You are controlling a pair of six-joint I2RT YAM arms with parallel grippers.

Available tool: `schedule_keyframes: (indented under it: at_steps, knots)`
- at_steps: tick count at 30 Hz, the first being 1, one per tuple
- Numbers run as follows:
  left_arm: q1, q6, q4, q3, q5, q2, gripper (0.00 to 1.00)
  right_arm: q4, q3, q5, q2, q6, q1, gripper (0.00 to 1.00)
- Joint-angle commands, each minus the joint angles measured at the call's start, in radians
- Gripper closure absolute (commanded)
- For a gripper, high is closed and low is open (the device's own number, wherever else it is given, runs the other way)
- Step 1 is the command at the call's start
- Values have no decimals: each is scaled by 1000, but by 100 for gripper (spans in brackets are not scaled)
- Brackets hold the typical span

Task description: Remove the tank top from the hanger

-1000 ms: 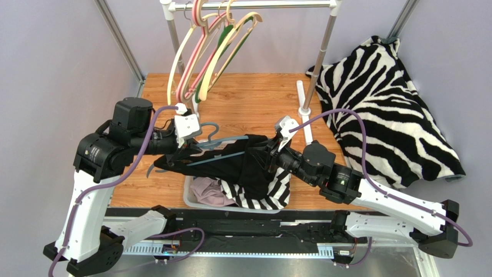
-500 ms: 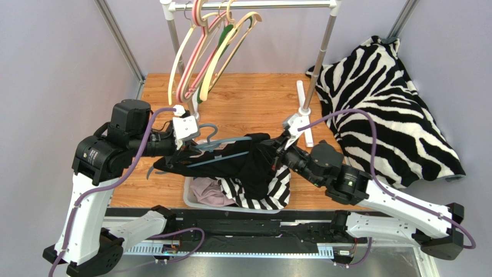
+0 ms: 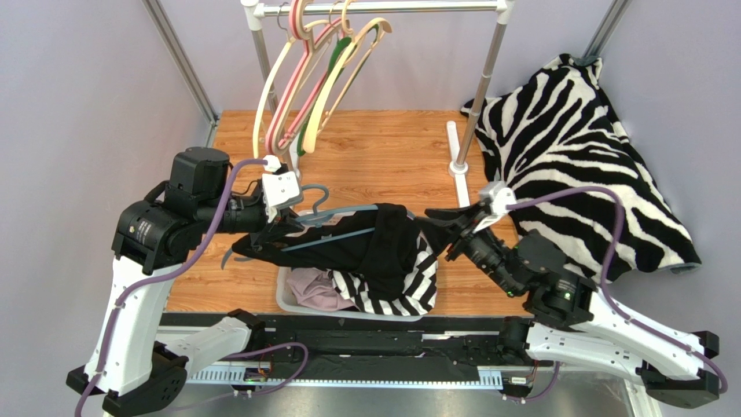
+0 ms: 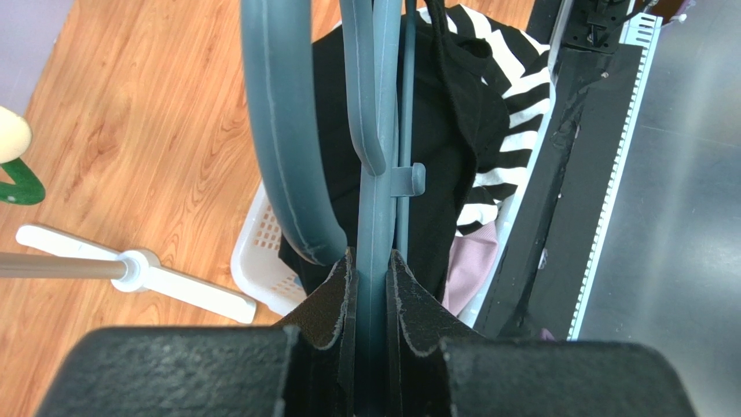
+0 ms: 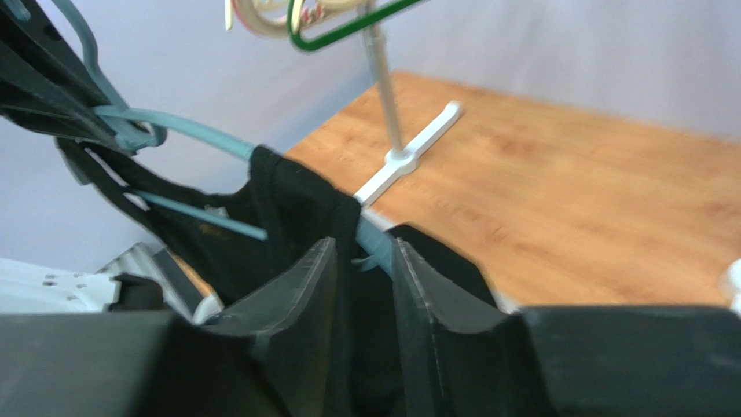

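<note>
Clenched tight, the left fingers (image 4: 348,287) hold the teal hanger (image 3: 326,238) close to its hook. They keep it roughly level above the white basket (image 3: 284,300) at the 6 o'clock edge of the counter (image 3: 391,148). The right fingers (image 5: 330,287) sit at the hanger's 3 o'clock end. They straddle the tip of its arm, with black cloth lying in the gap between them. They stand slightly apart, and I cannot tell whether they actually pinch the cloth or only bracket it.

The tank top (image 3: 370,248) is still on the hanger. Most of its black body is bunched toward the 3 o'clock end and sags down over the striped garment (image 3: 409,291) in the basket. A thinner part of it stretches toward 9 o'clock, under the left fingers. In the right wrist view the cloth is still draped over the arm, with the tip poking out beside it.

My judgement is that the removal is under way but nowhere near complete. The hanger is off the rail and held steady, and the cloth is gathered at one end, yet neither shoulder looks free. What remains is to slip the 3 o'clock side past the arm's tip, then draw the 9 o'clock side off as well.
</note>
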Motion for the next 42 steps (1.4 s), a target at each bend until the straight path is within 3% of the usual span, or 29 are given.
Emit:
schedule_keyframes:
  at_steps: [1, 2, 7, 23, 27, 30, 31, 34, 42]
  knots:
    - [13, -15, 28, 26, 40, 6, 100, -33, 28, -118, 88, 55, 1, 50]
    - [13, -14, 28, 24, 37, 3, 100, -26, 23, -123, 88, 59, 1, 40]
    - [14, -9, 25, 14, 36, 1, 100, 13, -6, -108, 63, 69, 1, 32]
    - [17, -11, 25, 18, 47, -12, 100, 142, 54, -137, 235, 73, 1, 38]
    - [19, -9, 25, 12, 53, -20, 100, 145, 92, -146, 276, 59, 1, 51]
    - [22, -9, 23, 6, 56, -25, 100, 177, 110, -158, 290, 64, 1, 68]
    - [22, -9, 25, 4, 58, -25, 100, 183, 112, -160, 296, 67, 1, 79]
    - [24, -9, 25, 3, 59, -25, 100, 191, 126, -163, 307, 69, 3, 97]
    - [24, -8, 25, -11, 47, -29, 100, 168, 163, -139, 255, 27, 1, 100]
